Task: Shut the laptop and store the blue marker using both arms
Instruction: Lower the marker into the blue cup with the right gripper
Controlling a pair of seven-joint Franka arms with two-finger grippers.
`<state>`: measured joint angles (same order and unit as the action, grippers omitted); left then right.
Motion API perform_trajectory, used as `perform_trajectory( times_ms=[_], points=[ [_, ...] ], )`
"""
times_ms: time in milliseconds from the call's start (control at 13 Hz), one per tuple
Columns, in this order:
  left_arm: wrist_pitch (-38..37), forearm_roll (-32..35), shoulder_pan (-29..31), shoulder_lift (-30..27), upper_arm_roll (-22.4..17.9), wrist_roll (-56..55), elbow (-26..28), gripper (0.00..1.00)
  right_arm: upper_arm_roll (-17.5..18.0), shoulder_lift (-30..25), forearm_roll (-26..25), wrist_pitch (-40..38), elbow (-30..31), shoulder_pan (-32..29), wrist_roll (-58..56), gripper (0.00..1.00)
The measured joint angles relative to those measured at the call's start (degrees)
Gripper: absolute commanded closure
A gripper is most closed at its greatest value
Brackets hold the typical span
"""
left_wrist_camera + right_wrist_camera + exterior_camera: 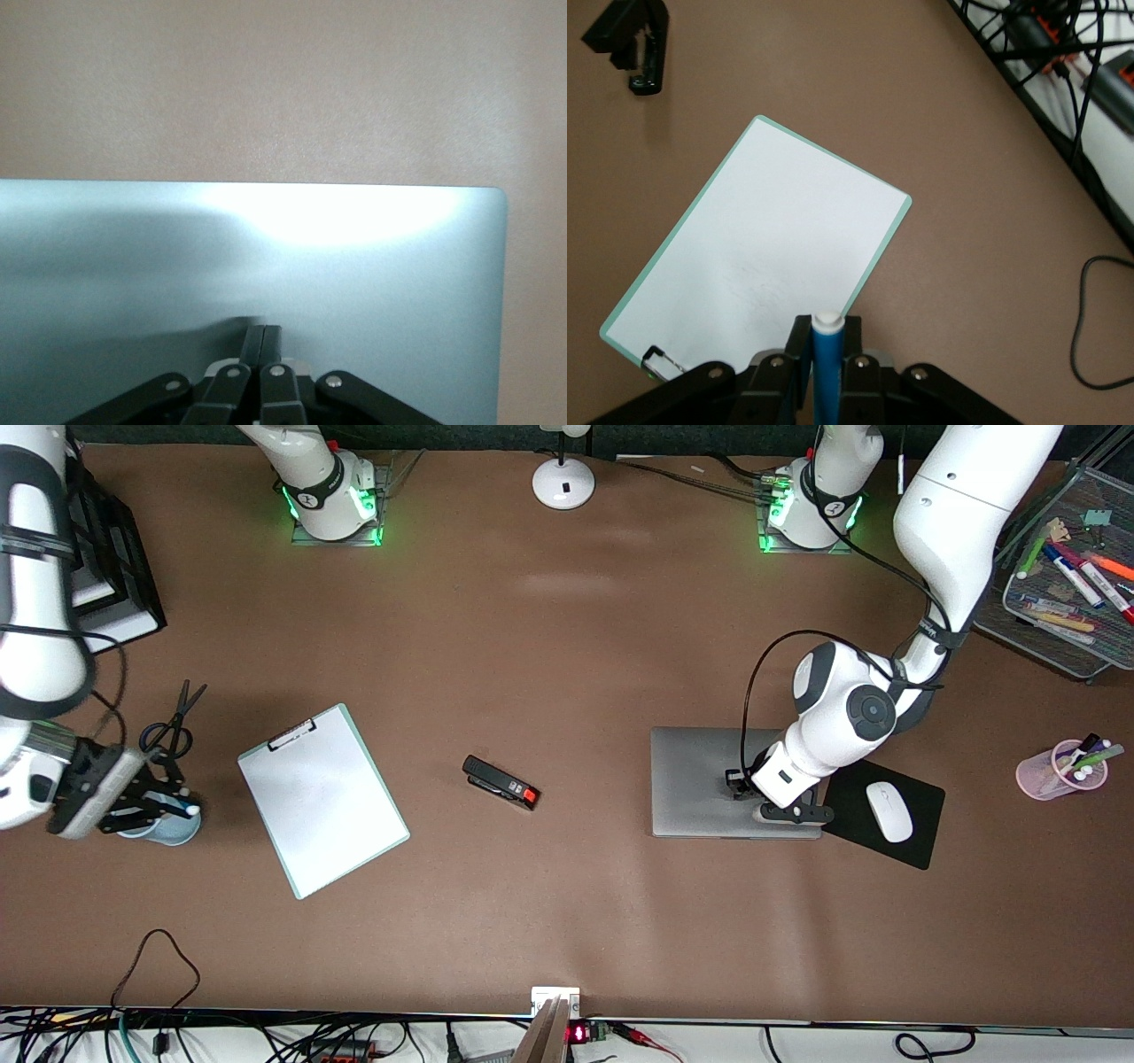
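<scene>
Laptop [700, 779] is lying flat with the lid down, silver top facing up, toward the left arm's end of the table, right beside the black mouse pad [886, 815] with the white mouse [889, 811]. Left gripper [744, 786] sits on the lid, fingers [263, 341] pinched together with nothing between them, tips pressing on the bare metal. Lid looks stiff and slick, so pushing down with closed tips is the sane contact there; no edge to grab and no need for one, closing looks done. Blue marker [827, 372] is clamped in the right gripper [164, 808], white end sticking out past the fingers, body along the jaw line. From the front the right gripper hangs over a pale blue cup [173, 828] near the scissors [173, 722], at the right arm's end of the table, with the marker's white tip [192, 810] showing at the cup. Marker is light, rigid, smooth plastic; a round barrel can roll or slide in flat pads, so a hold near the white end like this one is right and a firm squeeze won't hurt it. Cup looks light too, could tip if the marker knocks its rim. White clipboard [321, 797] and black stapler [500, 782] lie between the two arms, untouched. My read: only the drop into the cup is left.
</scene>
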<state>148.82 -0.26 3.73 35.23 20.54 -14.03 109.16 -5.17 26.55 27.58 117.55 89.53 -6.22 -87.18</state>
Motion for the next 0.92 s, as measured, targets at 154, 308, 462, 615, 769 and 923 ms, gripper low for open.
perform_trajectory(
  times_ms=[154, 308, 462, 615, 769, 923],
  points=[
    [0.0, 0.06, 0.0, 0.61, 0.0, 0.01, -0.02, 1.0, 0.0, -0.03, 1.98, -1.98, -1.99, -1.67, -5.98, 1.0],
    [0.0, 0.07, 0.0, 0.89, 0.0, 0.02, -0.02, 1.0, -0.02, 0.05, 5.79, -3.08, -2.25, -3.78, -13.38, 1.0],
    [0.0, 0.07, 0.0, 0.92, 0.0, 0.03, -0.02, 1.0, -0.05, 0.61, 10.06, -5.72, -2.24, -6.42, -19.88, 1.0],
    [0.0, 0.07, 0.0, 1.01, -0.01, 0.03, -0.03, 1.0, -0.06, 1.46, 13.78, -6.71, -2.24, -8.54, -26.17, 1.0],
    [0.0, 0.07, 0.0, 1.15, -0.02, 0.03, -0.03, 1.0, -0.06, 2.43, 18.34, -8.22, -2.23, -10.1, -32.46, 1.0],
    [0.0, 0.07, 0.0, 1.26, -0.02, 0.03, -0.03, 1.0, -0.06, 3.98, 22.22, -9.56, -2.22, -11.7, -37.47, 1.0]
  ],
)
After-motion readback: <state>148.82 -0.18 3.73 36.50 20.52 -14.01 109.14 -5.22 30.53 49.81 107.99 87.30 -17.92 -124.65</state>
